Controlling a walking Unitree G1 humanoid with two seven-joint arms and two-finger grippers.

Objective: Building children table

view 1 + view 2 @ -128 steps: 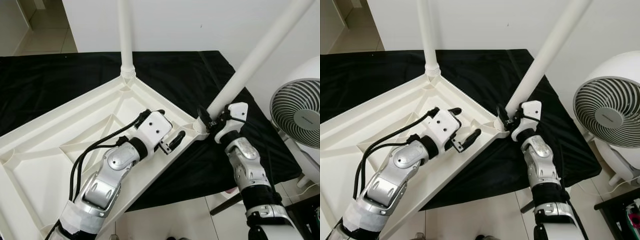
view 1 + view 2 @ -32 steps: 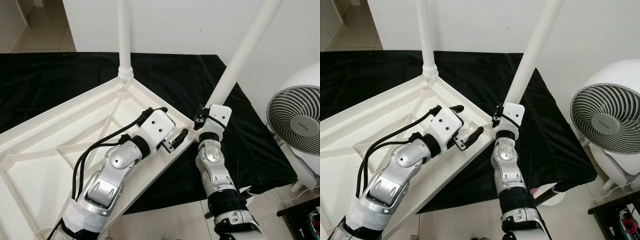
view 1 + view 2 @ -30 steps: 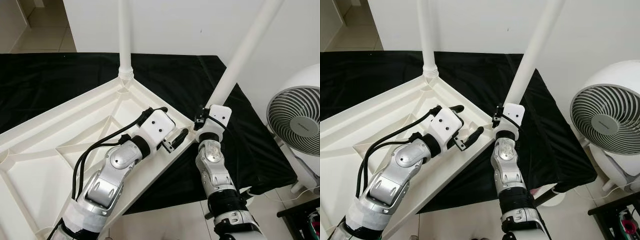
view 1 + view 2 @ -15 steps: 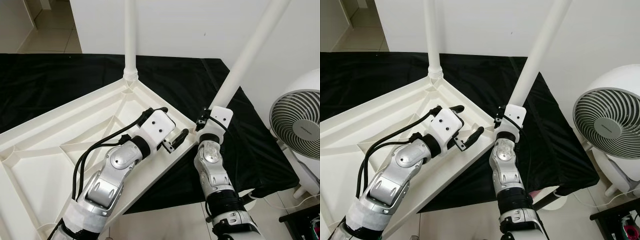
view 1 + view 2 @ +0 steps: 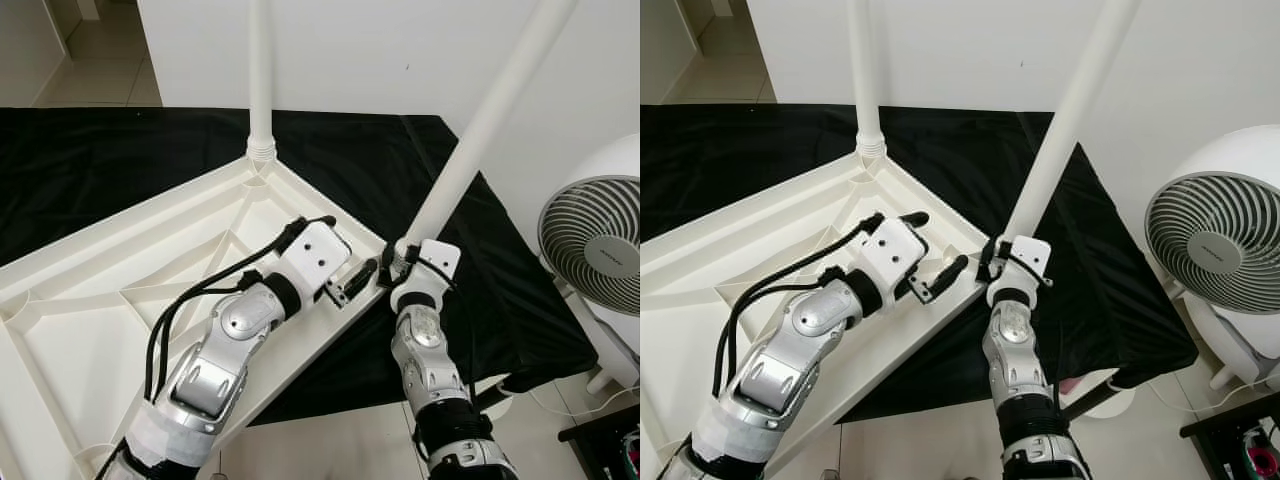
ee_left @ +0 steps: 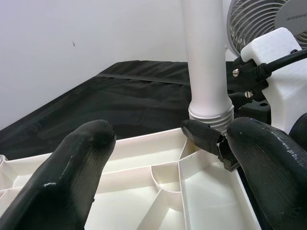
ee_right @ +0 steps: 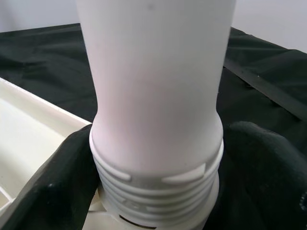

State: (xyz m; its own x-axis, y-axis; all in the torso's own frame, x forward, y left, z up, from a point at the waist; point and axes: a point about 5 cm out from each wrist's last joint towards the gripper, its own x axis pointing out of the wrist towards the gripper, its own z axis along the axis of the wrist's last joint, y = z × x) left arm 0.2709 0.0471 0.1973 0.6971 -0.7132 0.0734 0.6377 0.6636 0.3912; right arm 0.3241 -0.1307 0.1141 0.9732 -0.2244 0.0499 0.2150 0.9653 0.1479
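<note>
The white table top [image 5: 120, 270] lies upside down on a black cloth [image 5: 100, 150]. One white leg [image 5: 260, 70] stands upright in the far corner. A second leg [image 5: 480, 130] leans to the right, its threaded end [image 7: 158, 177] at the near right corner socket with threads still showing. My right gripper [image 5: 990, 262] is shut on that threaded end, a black finger [image 7: 57, 182] on each side of it. My left gripper [image 5: 937, 241] rests open over the table's rim just left of that corner, with nothing between its fingers [image 6: 81, 163].
A white fan [image 5: 595, 245] stands on the floor at the right, close to the leaning leg. A white wall runs behind the cloth. Tiled floor [image 5: 340, 440] shows at the near edge, below the table's rim.
My right arm has swung in from the right to below the leg, and its wrist has dropped lower toward the corner socket. The leg leans less than four seconds ago. The left gripper has stayed put.
</note>
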